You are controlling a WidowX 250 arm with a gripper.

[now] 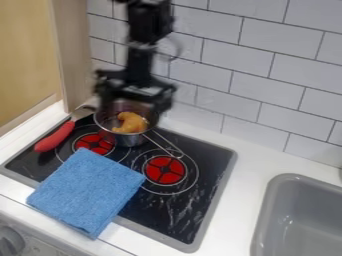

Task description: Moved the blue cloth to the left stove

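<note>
Your pincer (134,103) hung wide over the metal saucepan (125,140). Folded blue cloth (87,192) lay camera-side of your pincer, aslant from black cooktop (150,212) onto white tabletop (242,185).

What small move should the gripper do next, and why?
Probably shift the gripper toward the blue cloth: it seems above the metal pot, while the cloth lies mostly off the red burner beside the pot, reaching past the stove edge.

Toy kitchen, stove (182,197), sink (272,192), tiled wall (224,65)
</note>
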